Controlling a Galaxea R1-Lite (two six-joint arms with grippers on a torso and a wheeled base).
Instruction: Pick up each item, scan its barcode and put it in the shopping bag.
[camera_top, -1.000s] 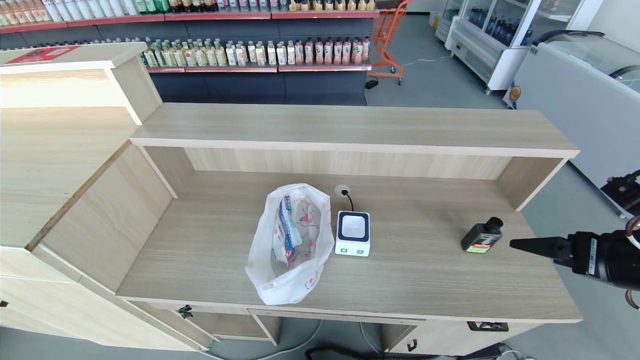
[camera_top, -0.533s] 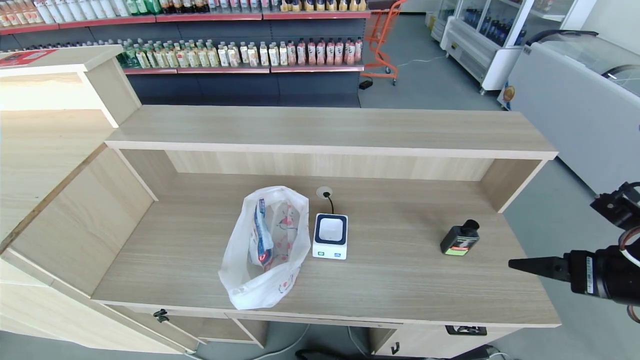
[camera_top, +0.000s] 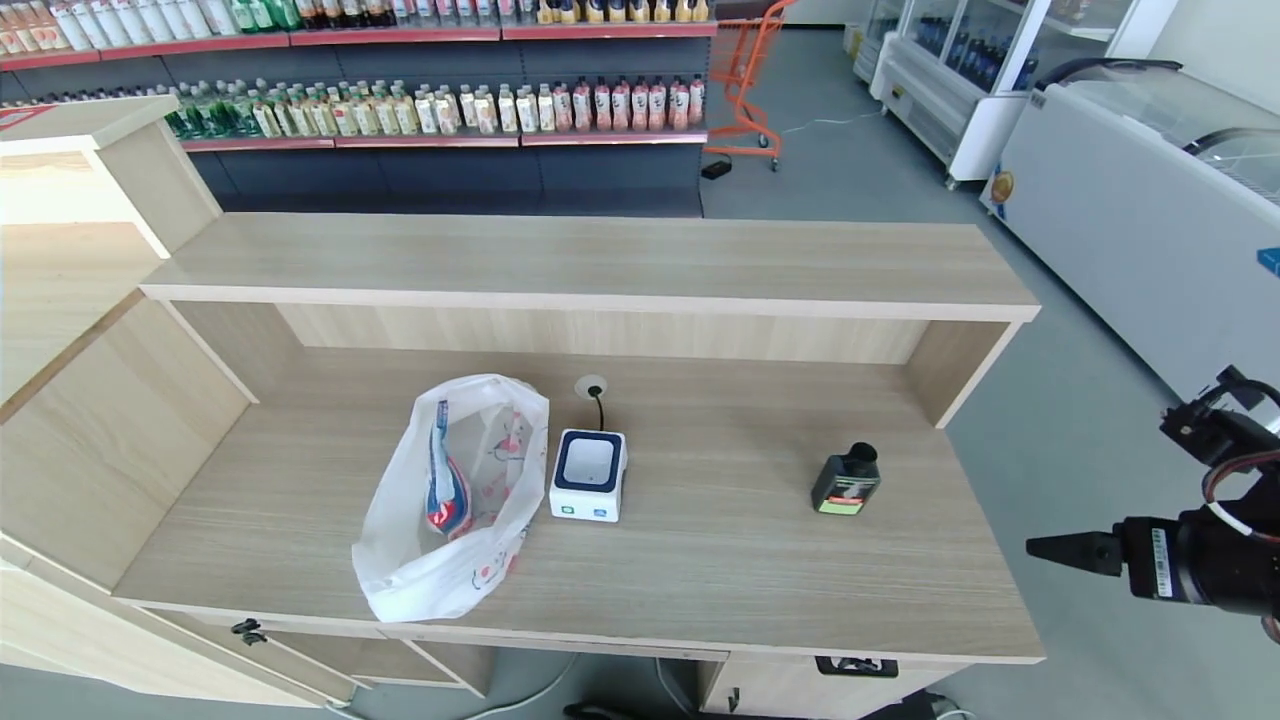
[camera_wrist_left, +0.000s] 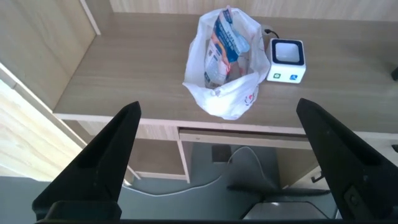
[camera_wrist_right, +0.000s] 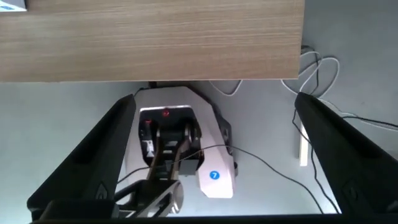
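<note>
A small dark bottle (camera_top: 847, 480) with a black cap and a red-green label stands upright on the wooden counter (camera_top: 720, 560), toward its right end. The white shopping bag (camera_top: 440, 500) lies open on the left with a blue-red packet inside, and the white scanner (camera_top: 588, 488) sits just beside it. Off the counter's right edge, well to the right of the bottle, my right gripper (camera_top: 1060, 548) is open and holds nothing. In the left wrist view my left gripper (camera_wrist_left: 219, 107) is open, held back in front of the counter, looking at the bag (camera_wrist_left: 224, 62) and scanner (camera_wrist_left: 286, 53).
A raised shelf (camera_top: 600, 270) runs along the counter's back, with side walls at both ends. The scanner's cable goes into a grommet (camera_top: 591, 384). Freezers (camera_top: 1130, 210) stand to the right. The right wrist view looks past the counter's edge (camera_wrist_right: 149, 37) at cables (camera_wrist_right: 311, 68) on the floor.
The head camera has swung right, so the whole scene slides left. My right gripper has drawn away from the bottle, off the counter's right edge. The bottle, bag and scanner stay put.
</note>
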